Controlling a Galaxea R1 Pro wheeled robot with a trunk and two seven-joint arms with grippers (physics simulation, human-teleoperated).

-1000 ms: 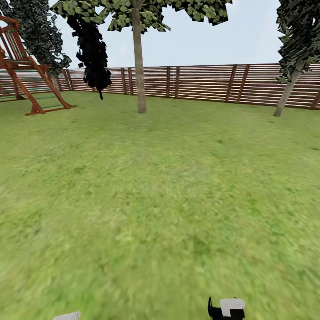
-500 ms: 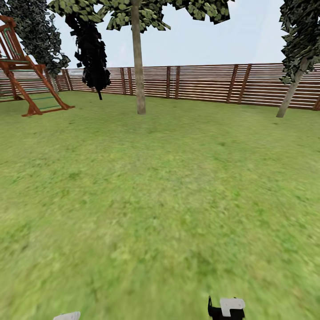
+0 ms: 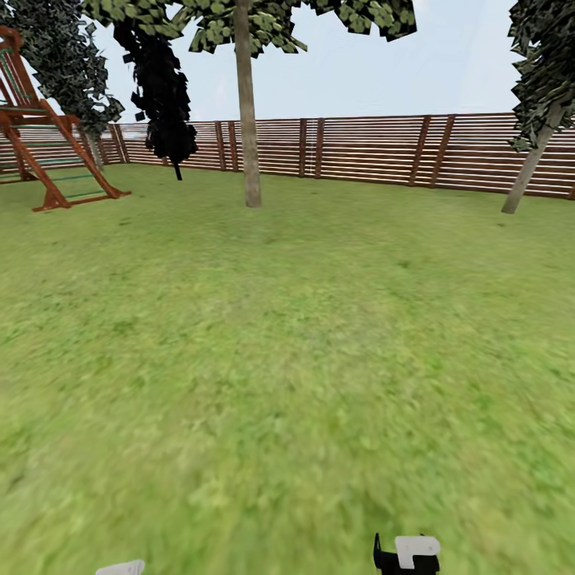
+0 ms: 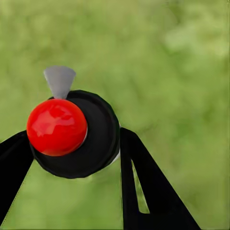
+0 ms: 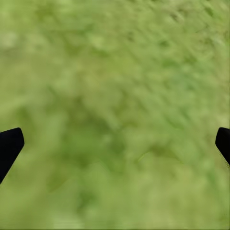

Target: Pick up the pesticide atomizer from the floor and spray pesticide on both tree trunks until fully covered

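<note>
In the left wrist view, the pesticide atomizer (image 4: 91, 143) sits between my black fingers: a black round cap with a shiny red knob and a grey nozzle. My left gripper (image 4: 72, 153) is shut on it, above blurry green floor (image 4: 182, 72). The right gripper (image 5: 115, 141) stands open over grass, nothing between its fingertips. In the head view, a tree (image 3: 247, 24) with a straight grey-brown tree trunk (image 3: 248, 128) rises far ahead, left of centre, in front of the fence. No pesticide specks show on it from here.
A brown slat fence (image 3: 367, 149) closes the lawn at the back. A red wooden play frame (image 3: 40, 144) stands far left beside dark thin-trunked trees (image 3: 160, 88). A leaning thin-trunked tree (image 3: 531, 160) is far right. Wide lawn (image 3: 287, 343) lies between me and them.
The whole head view has shifted slightly: the trees and fence sit a bit lower and spread outward, so the camera has moved forward. Both arm parts at the bottom edge hold their places.
</note>
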